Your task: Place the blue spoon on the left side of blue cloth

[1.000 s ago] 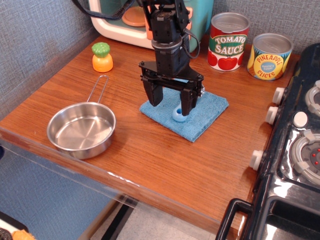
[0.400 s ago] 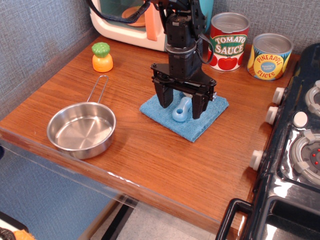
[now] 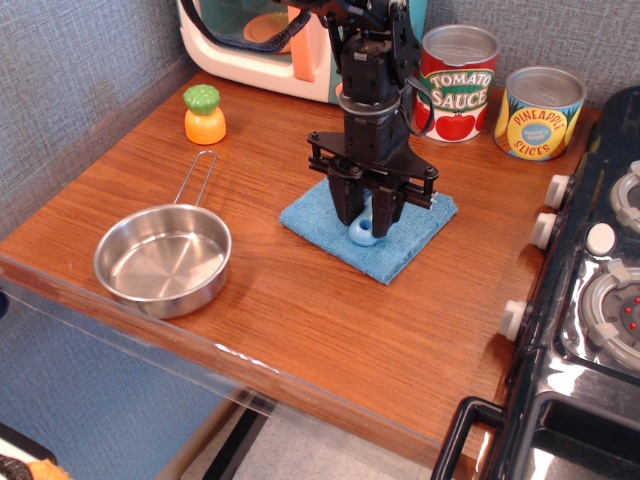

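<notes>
A: Observation.image view, only angle available. Gripper down over the blue cloth, jaws drawn in close on either side of the blue spoon. Reads as clenched on the handle, but the contact faces are hidden by the jaws themselves, so firm hold not confirmed

B: Where's the spoon sitting?

A: Directly under and between the jaws, on the cloth near its middle. Only the light-blue looped end shows, poking out toward the camera just below the jaw tips. Grey bowl not visible, presumably behind the jaws

B: Orientation?

A: Best guess: long axis runs from the camera side back toward the cans, holed end nearest us, bowl end pointing away. Rough only, since most of the handle is covered

B: Risks?

A: Three. Thick rounded plastic handle could slip or pivot if the grip is off-centre, spoon swinging nose-down on lift. Jaw tips sit low against the terry, so they may pinch a fold and drag the cloth along, shifting the reference. Drop zone on the bare counter to the left of the jaws is free, though the steel pan with its wire handle lies further that way; overshoot would clip it
</notes>
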`<action>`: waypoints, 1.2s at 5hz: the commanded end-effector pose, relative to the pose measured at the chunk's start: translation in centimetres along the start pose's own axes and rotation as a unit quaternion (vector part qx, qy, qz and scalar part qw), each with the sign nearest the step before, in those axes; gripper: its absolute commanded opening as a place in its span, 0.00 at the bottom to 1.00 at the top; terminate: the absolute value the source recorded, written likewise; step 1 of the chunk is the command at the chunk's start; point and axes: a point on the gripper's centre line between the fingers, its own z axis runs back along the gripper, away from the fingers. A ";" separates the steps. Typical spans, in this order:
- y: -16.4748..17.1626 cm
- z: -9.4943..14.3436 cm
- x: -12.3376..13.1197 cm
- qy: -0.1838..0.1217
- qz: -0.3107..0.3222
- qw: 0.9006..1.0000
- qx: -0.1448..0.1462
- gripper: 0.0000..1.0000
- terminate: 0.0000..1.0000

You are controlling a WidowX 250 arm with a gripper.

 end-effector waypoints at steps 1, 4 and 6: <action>-0.1 1.1 0.2 -0.019 0.000 1.000 0.002 1.00 0.00; 0.1 0.4 0.3 -0.010 0.004 1.000 0.004 1.00 0.00; 0.1 -0.1 0.4 -0.005 0.007 1.000 0.012 0.00 0.00</action>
